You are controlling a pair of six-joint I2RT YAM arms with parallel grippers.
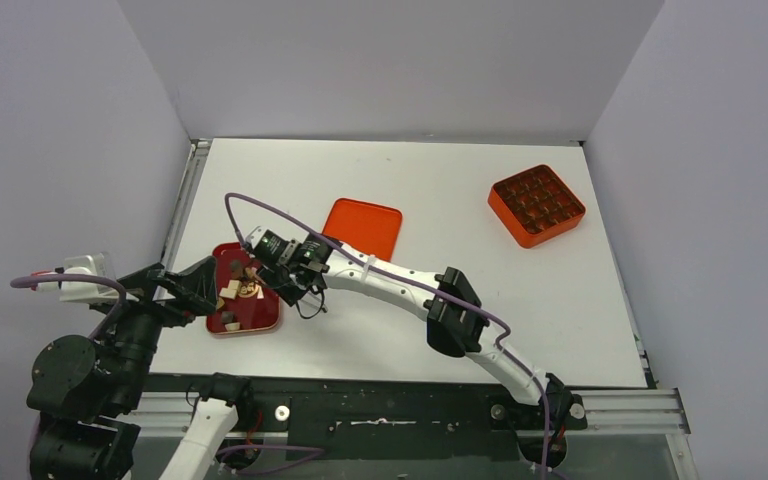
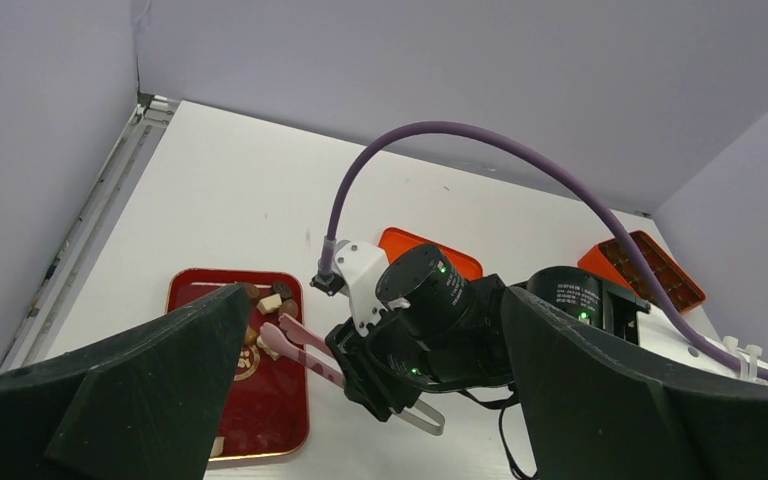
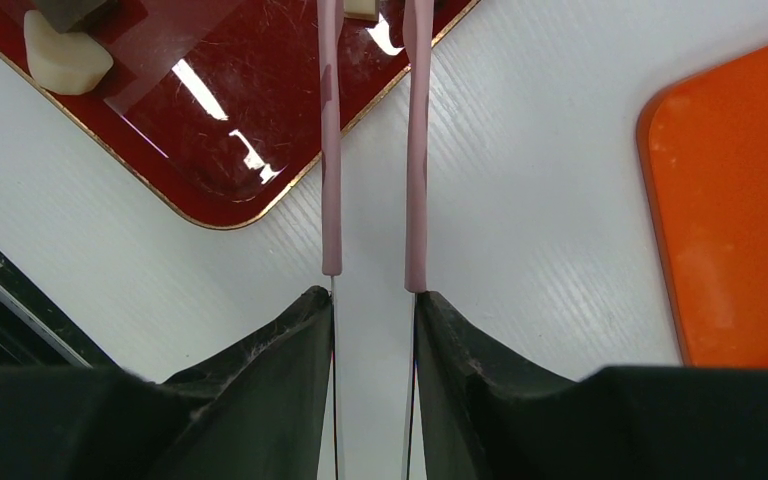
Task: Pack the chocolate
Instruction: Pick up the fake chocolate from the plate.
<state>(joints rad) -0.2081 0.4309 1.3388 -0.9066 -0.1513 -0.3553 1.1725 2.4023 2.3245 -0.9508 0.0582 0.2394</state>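
**Left to right.** Left gripper (image 1: 200,290): jaws at their widest, holding nothing, held high above the table, well away from the red tray (image 1: 265,312). The chocolate (image 1: 232,290), loose dark and cream chunks, lies in that tray. Pink tongs (image 3: 331,150) reach over the tray's corner, their metal shanks pinched between the narrow jaws of the right gripper (image 3: 373,300). A flat orange lid (image 1: 365,228) lies just beyond, and an orange gridded box (image 1: 537,205) stands well apart at far right.

**Risks.** A small chunk may slip from the tong tips if the tongs shift in the grip. The two grippers sit well apart in height, but may collide if the left one comes down, shoving the tray. The carry to the box is long.

**Obscured.** The tong tips are cut off in the right wrist view and covered from above, so whether a chunk is caught cannot be told. The box's dark cells are too small to read.
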